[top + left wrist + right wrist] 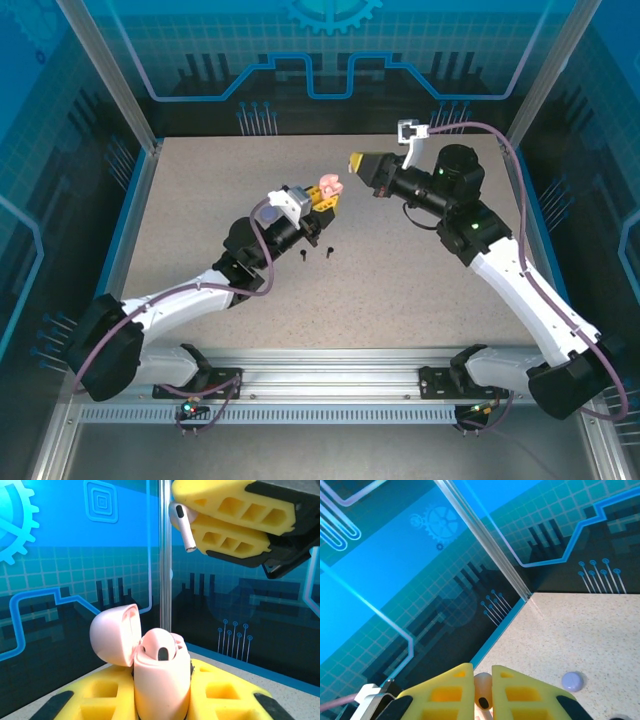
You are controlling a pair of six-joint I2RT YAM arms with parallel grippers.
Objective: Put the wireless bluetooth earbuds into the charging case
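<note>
My left gripper (322, 197) is shut on a pale pink charging case (162, 685), held upright between its yellow fingers (100, 695). The lid (112, 635) is swung open to the left. One pale pink earbud (160, 647) sits in the case. Just above and to the right, clear of the case, my right gripper (358, 160) is shut on a second pale pink earbud (181, 525), whose stem points down past the fingertips. This earbud (482, 692) is pinched between the pads in the right wrist view. Two black earbuds (303, 256) (329, 252) lie on the table near the left arm.
A small round lilac case (572, 681) lies on the speckled table (400, 290). Printed panels with metal posts (165, 580) enclose the back and sides. Both arms meet above the middle of the table's far half.
</note>
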